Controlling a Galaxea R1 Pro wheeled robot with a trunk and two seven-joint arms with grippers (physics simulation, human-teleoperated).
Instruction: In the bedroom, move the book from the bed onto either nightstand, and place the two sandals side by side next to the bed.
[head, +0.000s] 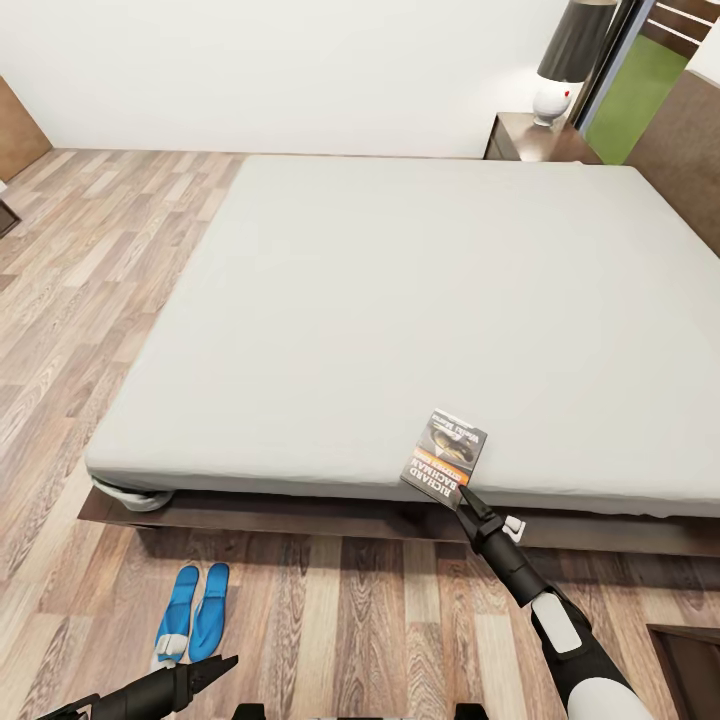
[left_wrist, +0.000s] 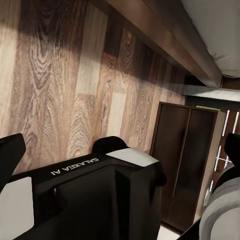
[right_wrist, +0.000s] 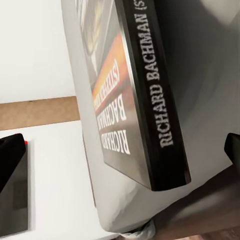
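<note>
My right gripper (head: 466, 492) reaches up to the near edge of the bed (head: 400, 300), its tip at the corner of the book (head: 445, 458). The book lies flat on the grey mattress, close to that near edge and toward the right-hand corner, its cover up and its lower corner just overhanging the side. In my right wrist view the book (right_wrist: 135, 100) fills the middle, spine toward me with "RICHARD BACHMAN" in white, and my fingertips (right_wrist: 10, 160) stand wide at either side of it, so these jaws are released and grasp nothing.

My left gripper (head: 215, 668) hangs low over the wood floor (head: 330, 620), near the two sandals (head: 195, 610). The blue pair lies side by side on the floor just off the near left corner of the bed. I cannot tell whether my left jaws are apart or closed.

A nightstand (head: 525, 140) stands at the far right corner of the bed, carrying a lamp (head: 570, 60) with a dark shade. Another dark cabinet (left_wrist: 182, 165) shows in my left wrist view.
</note>
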